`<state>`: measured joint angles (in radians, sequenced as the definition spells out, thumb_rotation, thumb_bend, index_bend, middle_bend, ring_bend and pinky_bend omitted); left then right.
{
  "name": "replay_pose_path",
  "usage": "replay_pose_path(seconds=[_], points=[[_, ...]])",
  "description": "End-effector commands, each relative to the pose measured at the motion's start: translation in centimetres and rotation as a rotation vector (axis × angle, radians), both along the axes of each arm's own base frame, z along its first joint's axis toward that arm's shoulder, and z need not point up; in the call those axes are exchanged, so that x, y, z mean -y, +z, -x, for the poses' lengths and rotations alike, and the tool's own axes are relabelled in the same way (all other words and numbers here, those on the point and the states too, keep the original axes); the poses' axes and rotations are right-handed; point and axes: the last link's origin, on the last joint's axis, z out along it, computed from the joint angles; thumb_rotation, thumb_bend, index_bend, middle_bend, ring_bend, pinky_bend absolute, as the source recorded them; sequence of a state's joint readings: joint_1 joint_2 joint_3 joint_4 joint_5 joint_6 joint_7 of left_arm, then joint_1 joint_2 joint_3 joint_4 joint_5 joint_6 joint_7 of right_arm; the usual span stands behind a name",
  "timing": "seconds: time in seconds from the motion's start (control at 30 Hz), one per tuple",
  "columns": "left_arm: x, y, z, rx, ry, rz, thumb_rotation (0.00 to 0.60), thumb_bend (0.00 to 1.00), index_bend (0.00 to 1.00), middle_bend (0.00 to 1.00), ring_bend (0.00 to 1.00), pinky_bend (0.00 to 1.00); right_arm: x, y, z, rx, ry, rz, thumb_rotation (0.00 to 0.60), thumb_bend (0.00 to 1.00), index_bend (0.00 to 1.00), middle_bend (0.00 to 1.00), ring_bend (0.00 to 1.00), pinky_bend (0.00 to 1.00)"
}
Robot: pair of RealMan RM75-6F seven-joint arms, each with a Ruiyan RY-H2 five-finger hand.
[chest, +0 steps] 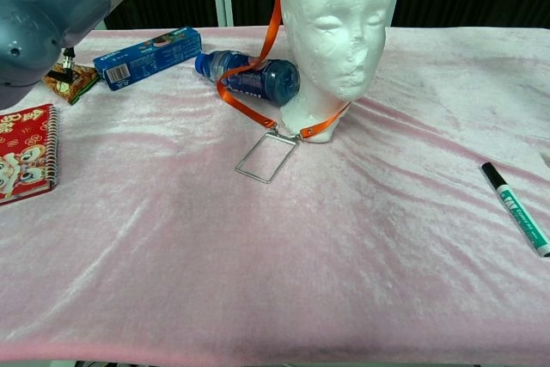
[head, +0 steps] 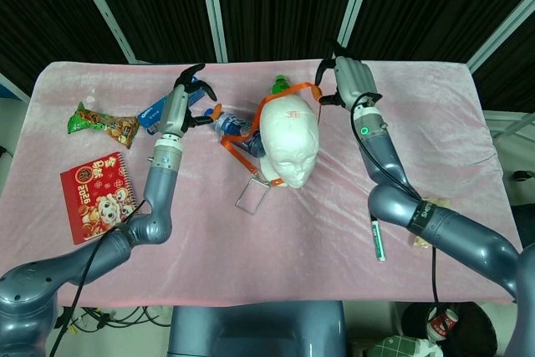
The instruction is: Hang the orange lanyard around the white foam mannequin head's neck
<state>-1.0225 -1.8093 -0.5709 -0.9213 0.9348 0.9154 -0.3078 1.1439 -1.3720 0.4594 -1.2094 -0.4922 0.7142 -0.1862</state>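
Observation:
The white foam mannequin head [head: 288, 144] [chest: 335, 32] stands upright mid-table. The orange lanyard [head: 288, 92] [chest: 245, 105] runs over the back of its crown. Its left strand hangs slack across a blue bottle [head: 238, 131] [chest: 249, 75] down to the clear badge holder [head: 253, 196] [chest: 266, 156] on the cloth. My right hand [head: 349, 81], behind the head on the right, pinches the strap's far end. My left hand [head: 185, 99] hovers to the left with fingers spread; a small orange bit shows at one fingertip, apart from the slack strand.
A green-capped bottle [head: 282, 84] lies behind the head. At the left are a blue box [chest: 146, 56], a snack bag [head: 100, 123] and a red notebook [head: 96, 194]. A green marker [chest: 518, 208] lies at the right. Pink cloth [chest: 284, 281] covers the table.

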Motion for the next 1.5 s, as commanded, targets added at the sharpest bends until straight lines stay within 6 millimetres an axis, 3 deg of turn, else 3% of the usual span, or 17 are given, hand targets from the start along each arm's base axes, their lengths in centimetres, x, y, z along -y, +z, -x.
replay_pose_path(seconds=[0.03,0.33,0.43,0.53,0.57,0.67,0.97,1.13,1.23,1.37,1.5], points=[[-0.4,-0.7,0.0,0.014,0.007,0.012,0.6,0.33,0.55,0.11,0.0,0.0,0.8,-1.0,-0.7,-0.01,-0.004,0.004,0.6,0.47,0.86,0.06,0.11,0.13],[-0.7,-1.2,0.7,0.002,0.015,0.021,0.6,0.31,0.53,0.1,0.0,0.0,2.9,-0.7,0.7,-0.072,-0.059,0.049,0.6,0.47,0.86,0.07,0.12,0.13],[-0.6,-1.2,0.9,0.003,0.012,0.031,0.6,0.25,0.49,0.1,0.0,0.0,3.0,-0.7,1.3,-0.088,-0.071,0.042,0.6,0.45,0.84,0.08,0.12,0.13],[-0.3,-1.2,1.0,-0.005,0.001,0.041,0.6,0.15,0.4,0.09,0.0,0.0,3.0,-0.9,2.0,-0.109,-0.084,0.02,0.6,0.37,0.66,0.07,0.11,0.13],[-0.3,-1.2,1.0,-0.005,-0.003,0.045,0.6,0.12,0.37,0.09,0.0,0.0,3.0,-1.0,2.3,-0.115,-0.089,0.012,0.6,0.33,0.56,0.06,0.11,0.13],[0.0,-1.0,0.9,0.002,-0.019,0.051,0.6,0.09,0.32,0.08,0.0,0.0,2.7,-1.1,2.8,-0.123,-0.101,-0.022,0.6,0.23,0.35,0.03,0.1,0.13],[1.1,-0.5,0.8,0.001,-0.054,0.081,0.6,0.07,0.28,0.07,0.0,0.0,2.0,-0.4,3.6,-0.069,-0.142,-0.055,0.6,0.1,0.2,0.02,0.1,0.13],[2.2,0.4,1.4,-0.034,-0.07,0.103,0.6,0.06,0.28,0.06,0.0,0.0,1.5,1.3,5.2,-0.015,-0.184,-0.031,0.6,0.13,0.2,0.03,0.1,0.13],[3.2,1.5,2.0,-0.085,-0.094,0.078,0.6,0.06,0.28,0.07,0.0,0.0,0.6,2.7,6.7,-0.001,-0.202,0.006,0.6,0.22,0.2,0.06,0.11,0.13],[5.3,3.5,3.4,-0.197,-0.138,0.012,0.6,0.07,0.28,0.07,0.0,0.0,-1.9,4.4,9.9,-0.07,-0.212,0.053,0.6,0.3,0.2,0.09,0.12,0.13],[7.7,5.3,5.2,-0.283,-0.132,-0.025,0.6,0.16,0.28,0.07,0.0,0.0,-5.3,5.7,13.7,-0.191,-0.237,0.065,0.6,0.32,0.2,0.14,0.16,0.16]])
